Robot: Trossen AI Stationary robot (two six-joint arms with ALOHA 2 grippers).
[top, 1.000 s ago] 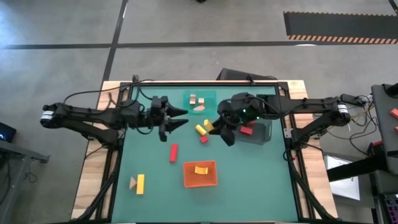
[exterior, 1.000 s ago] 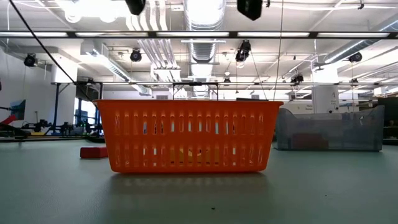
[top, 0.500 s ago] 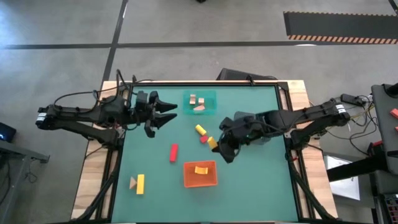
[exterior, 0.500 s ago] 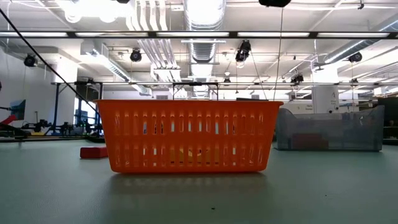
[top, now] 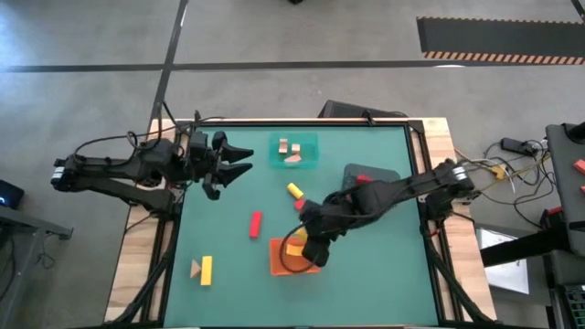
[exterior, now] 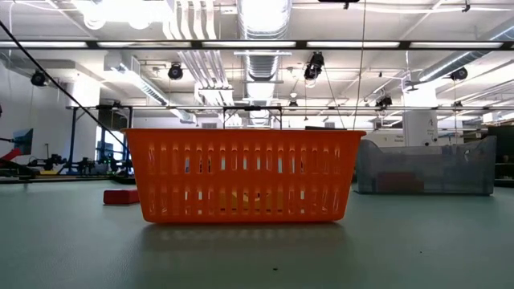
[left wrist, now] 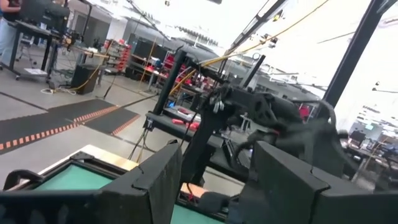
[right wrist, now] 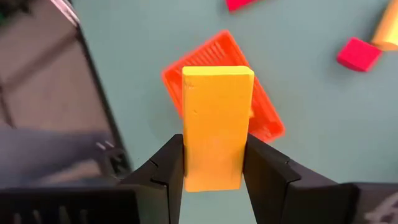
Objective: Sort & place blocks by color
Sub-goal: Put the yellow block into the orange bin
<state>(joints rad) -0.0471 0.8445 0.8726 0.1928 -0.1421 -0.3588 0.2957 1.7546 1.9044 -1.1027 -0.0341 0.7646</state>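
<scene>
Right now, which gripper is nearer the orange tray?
The right gripper: it hangs over the orange tray, shut on a yellow block. The left gripper is off near the table's far left side.

Overhead, table-level, two wrist views

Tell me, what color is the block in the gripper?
Yellow block, best in the right wrist view.

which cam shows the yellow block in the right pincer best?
Right wrist view: the yellow block is mid-frame, clamped between the right pincer fingers above the orange tray. High view shows only a yellow sliver under the arm. Low and left wrist views don't show it.
</scene>
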